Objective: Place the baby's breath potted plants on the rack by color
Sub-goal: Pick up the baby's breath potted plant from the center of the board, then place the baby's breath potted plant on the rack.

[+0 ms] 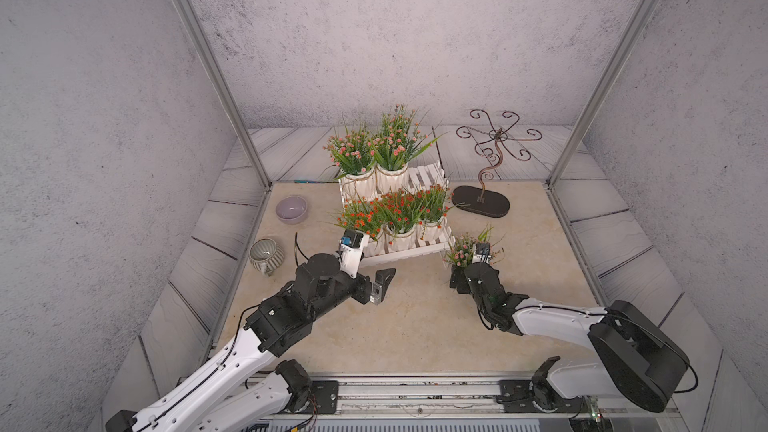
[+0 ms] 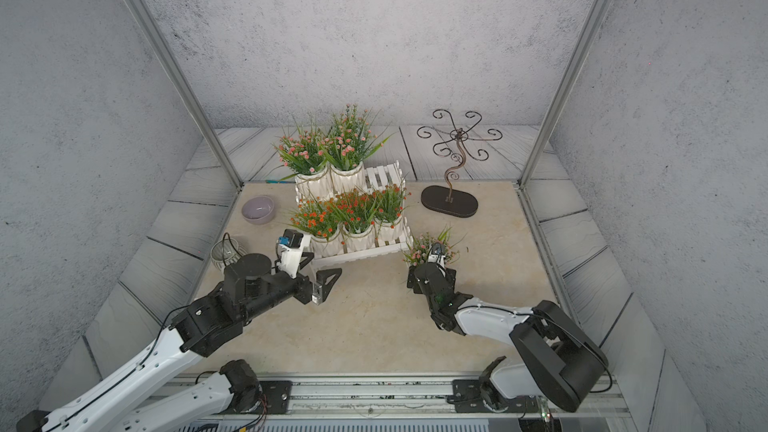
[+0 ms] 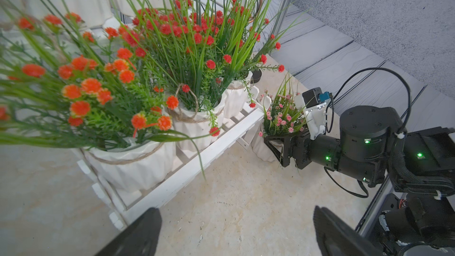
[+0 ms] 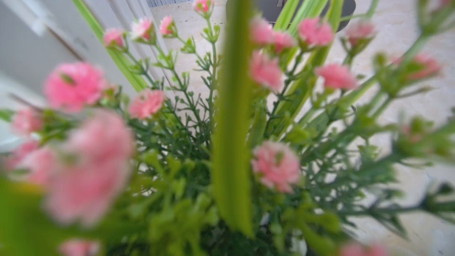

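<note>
Right pincer [image 3: 270, 145] straddles the white pot of the pink baby's breath plant [image 1: 464, 248], which stands on the table [image 1: 415, 326] just beside the right front corner of the rack [image 1: 415, 252]. Whether its jaws press the pot cannot be told (blurred pink blooms and leaves fill the right wrist view). Left pincer [image 2: 319, 268] hangs near the rack's front rail, jaws spread wide with nothing between them. Three orange-red plants [image 1: 399, 209] fill the lower tier. Two pink plants [image 1: 374, 147] stand side by side at the left and middle of the upper tier, with bare slats at its right end. To the rack's left sit a lilac bowl [image 1: 291, 209] and a grey pot [image 1: 266, 253]; a dark scrolled stand [image 1: 481, 201] is to its right.
</note>
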